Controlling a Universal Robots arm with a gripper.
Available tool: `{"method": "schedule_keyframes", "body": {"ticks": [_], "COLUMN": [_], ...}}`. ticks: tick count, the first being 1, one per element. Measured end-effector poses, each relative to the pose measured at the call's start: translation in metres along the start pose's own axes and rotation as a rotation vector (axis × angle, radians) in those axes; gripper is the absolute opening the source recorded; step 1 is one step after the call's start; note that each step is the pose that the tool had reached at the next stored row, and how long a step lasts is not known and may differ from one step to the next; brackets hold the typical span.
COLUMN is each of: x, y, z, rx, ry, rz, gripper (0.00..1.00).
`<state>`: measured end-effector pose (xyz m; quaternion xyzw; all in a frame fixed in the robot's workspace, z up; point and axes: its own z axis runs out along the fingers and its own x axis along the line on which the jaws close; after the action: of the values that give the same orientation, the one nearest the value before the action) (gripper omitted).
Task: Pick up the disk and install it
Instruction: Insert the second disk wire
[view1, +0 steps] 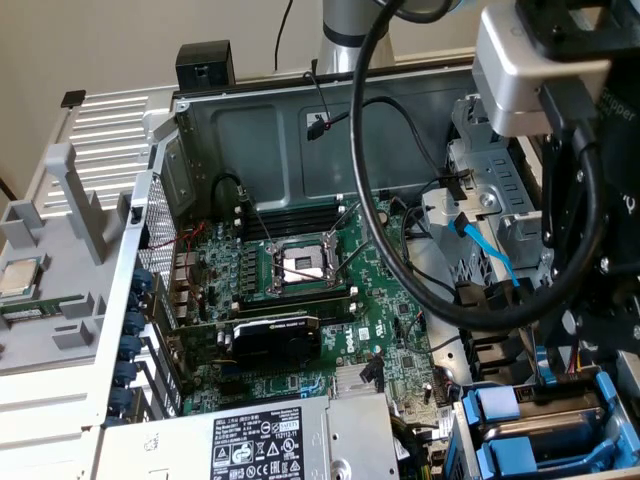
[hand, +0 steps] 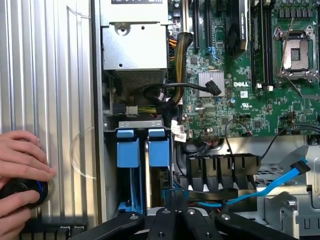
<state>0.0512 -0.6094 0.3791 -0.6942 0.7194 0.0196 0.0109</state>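
My fingers (hand: 175, 210) are drawn together, and I cannot tell whether they pinch anything between them. They hang just over the drive bay (view1: 465, 440), at the lower right of the exterior view. Two blue-fronted carriers stand side by side in that bay. The one nearer my fingers I take for the disk (hand: 159, 150), though its metal body and label are hidden, so that is a judgement. The other carrier (hand: 127, 150) sits just beside it and is not mine to touch. To do this step well I would stay square to the slot so the carrier slides along its rails rather than jamming. I would also press only on the blue front, never on the neighbour. A loose blue cable (hand: 280, 180) and black leads lie close by and could snag if I drift towards the motherboard (hand: 250, 75). A person's hand (hand: 20, 165) holds a round black device over the ribbed metal beside the case, well apart from me — worth moving gently all the same.
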Motion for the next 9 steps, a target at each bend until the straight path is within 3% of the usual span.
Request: {"method": "schedule_keyframes", "body": {"ticks": [9], "x": [0.0001], "y": [0.0], "z": [0.0002], "rx": [-0.0069], "ry": [0.0013], "rz": [-0.163], "gripper": [0.11]}}
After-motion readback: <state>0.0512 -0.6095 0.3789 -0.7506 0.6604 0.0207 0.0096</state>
